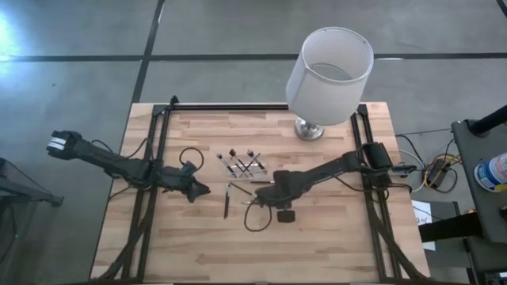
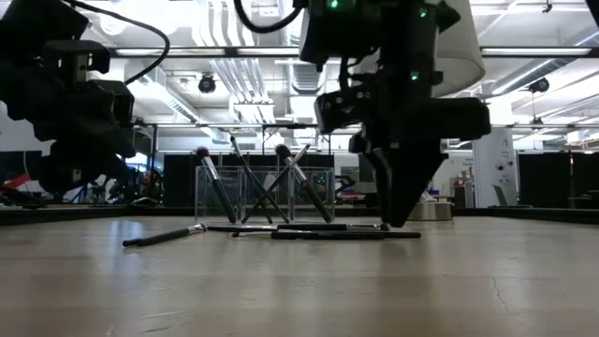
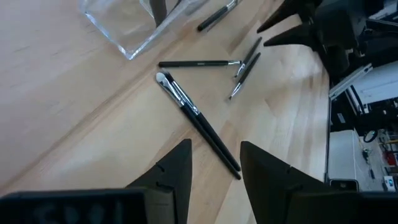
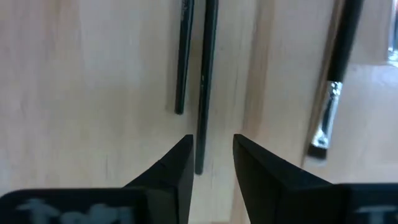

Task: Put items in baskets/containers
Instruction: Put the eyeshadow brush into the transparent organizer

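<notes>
The items are thin makeup brushes with dark handles and silvery ferrules. Several stand leaning in the small clear container (image 1: 242,164) (image 2: 264,192). Others lie on the wood near it (image 2: 328,232). Two lie apart (image 1: 226,203) (image 3: 199,121), side by side, just ahead of my open left gripper (image 1: 203,190) (image 3: 214,171), which hovers to their left. My open right gripper (image 1: 252,195) (image 2: 398,221) (image 4: 211,165) points down at the table, with its fingers on either side of one lying brush's handle end (image 4: 201,143) and a gap on each side. A second handle (image 4: 182,56) lies parallel beside it.
A white drum-shaded lamp (image 1: 329,75) stands at the table's far right. Black cable loops (image 1: 253,218) lie by the left arm (image 1: 190,156) and below the right gripper, next to a small black block (image 1: 285,215). Bare wood lies toward the near edge (image 1: 261,253).
</notes>
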Robot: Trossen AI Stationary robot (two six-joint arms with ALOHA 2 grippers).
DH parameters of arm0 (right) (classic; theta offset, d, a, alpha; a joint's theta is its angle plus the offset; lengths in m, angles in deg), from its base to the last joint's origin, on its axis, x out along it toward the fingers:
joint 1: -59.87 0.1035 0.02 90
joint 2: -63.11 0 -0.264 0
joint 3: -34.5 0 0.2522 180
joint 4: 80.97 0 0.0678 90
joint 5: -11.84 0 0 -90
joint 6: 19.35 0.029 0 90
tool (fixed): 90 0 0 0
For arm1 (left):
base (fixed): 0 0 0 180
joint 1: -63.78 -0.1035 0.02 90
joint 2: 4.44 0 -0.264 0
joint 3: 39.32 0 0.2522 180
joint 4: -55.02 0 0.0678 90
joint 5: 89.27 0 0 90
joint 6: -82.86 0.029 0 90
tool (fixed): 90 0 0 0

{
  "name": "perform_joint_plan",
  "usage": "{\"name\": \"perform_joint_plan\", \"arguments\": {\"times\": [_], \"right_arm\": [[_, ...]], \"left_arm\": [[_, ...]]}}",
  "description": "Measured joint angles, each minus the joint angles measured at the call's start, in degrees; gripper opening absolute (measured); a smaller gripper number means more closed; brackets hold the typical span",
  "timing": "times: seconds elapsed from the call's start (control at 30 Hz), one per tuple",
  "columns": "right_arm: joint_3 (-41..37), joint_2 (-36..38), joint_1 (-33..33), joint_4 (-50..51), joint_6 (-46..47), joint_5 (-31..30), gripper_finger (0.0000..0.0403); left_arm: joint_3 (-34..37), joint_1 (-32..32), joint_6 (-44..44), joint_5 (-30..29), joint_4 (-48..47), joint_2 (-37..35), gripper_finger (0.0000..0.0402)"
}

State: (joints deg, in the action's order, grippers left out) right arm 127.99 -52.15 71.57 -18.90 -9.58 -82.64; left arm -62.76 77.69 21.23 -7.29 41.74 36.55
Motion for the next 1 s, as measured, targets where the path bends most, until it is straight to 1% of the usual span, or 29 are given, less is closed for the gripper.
{"name": "perform_joint_plan", "arguments": {"times": [0.2, 0.37, 0.63, 0.73, 0.93, 1.0], "right_arm": [[-0.45, 0.0, -0.07, -1.36, -1.19, 0.48, 0.0102], [-1.42, 0.0, -0.19, -3.01, -1.4, 3.15, 0.0102], [-5.05, 0.37, -0.46, -7.0, 0.64, 3.58, 0.0099], [-5.78, 0.4, -0.46, -7.36, 2.37, 3.36, 0.0085], [-7.1, 0.38, -0.46, -8.06, 3.73, 2.98, 0.0025], [-7.39, 0.37, -0.46, -8.19, 3.77, 2.98, 0.0015]], "left_arm": [[0.0, -0.02, 0.04, -1.36, -0.01, 0.0, 0.0128], [0.09, -0.04, 0.09, -2.66, -0.03, 0.02, 0.0128], [0.09, -0.09, 0.05, -4.45, -0.04, 0.02, 0.0128], [0.09, -0.09, 0.01, -4.45, -0.03, 0.02, 0.0128], [0.09, -0.11, -0.04, -4.56, -0.03, 0.02, 0.0128], [0.09, -0.11, -0.04, -4.59, 0.04, 0.02, 0.0128]]}}
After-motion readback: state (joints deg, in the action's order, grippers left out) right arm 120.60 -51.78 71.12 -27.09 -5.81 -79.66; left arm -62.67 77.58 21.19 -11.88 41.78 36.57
